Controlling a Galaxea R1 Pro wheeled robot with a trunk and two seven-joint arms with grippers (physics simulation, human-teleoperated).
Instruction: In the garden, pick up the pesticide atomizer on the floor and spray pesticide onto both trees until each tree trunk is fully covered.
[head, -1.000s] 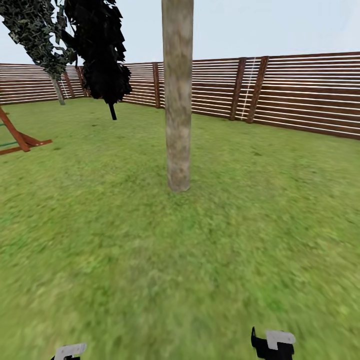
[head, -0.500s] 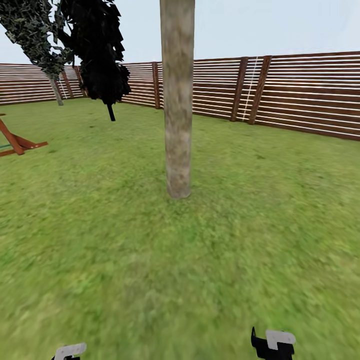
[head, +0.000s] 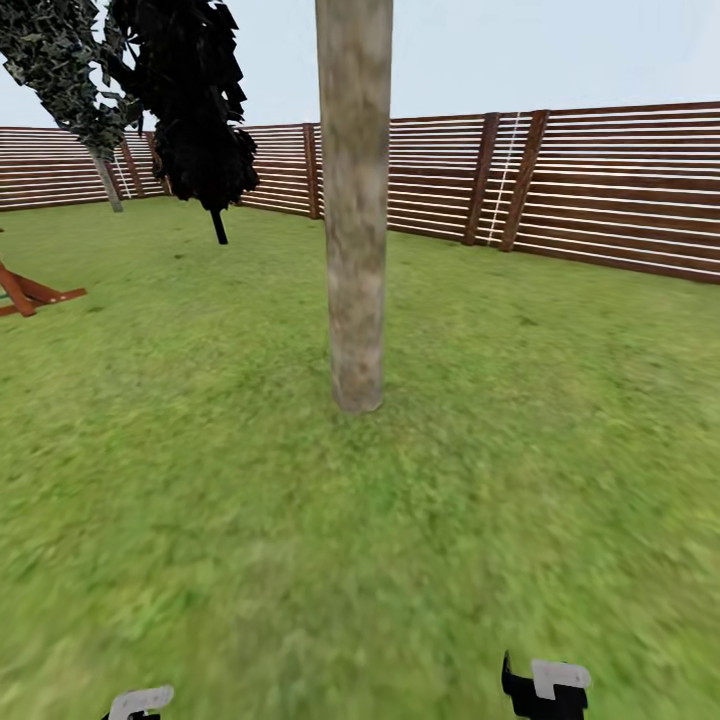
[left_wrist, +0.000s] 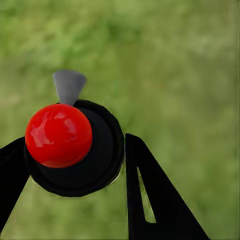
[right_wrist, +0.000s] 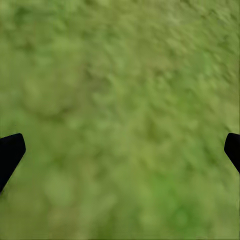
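Observation:
A thick pale grey-tan tree trunk (head: 355, 250) rises from the grass floor (head: 300, 560) straight ahead, a few steps away, with no white specks on it. A second tree (head: 62, 60) with green-and-white leaves leans at the far left by the fence. In the left wrist view, the pesticide atomizer (left_wrist: 70, 145), with its black round body, red ball top and grey nozzle, sits between my left gripper's (left_wrist: 75, 155) black fingers (left_wrist: 150, 200), which are shut on it. My right gripper (right_wrist: 120, 150) is open over bare grass. Both wrists peek in at the head view's lower edge: left gripper (head: 140, 703), right gripper (head: 545, 688).
A reddish-brown slat fence (head: 600, 190) closes the lawn behind and to the right. A near-black conifer (head: 195, 100) stands back left of the trunk. An orange-brown wooden frame (head: 30, 292) lies at the left edge. Open grass surrounds the trunk on all sides.
The whole head view has shifted: the camera has come closer to the trunk, which looks larger with its base lower in the picture. Both grippers keep their places in the view.

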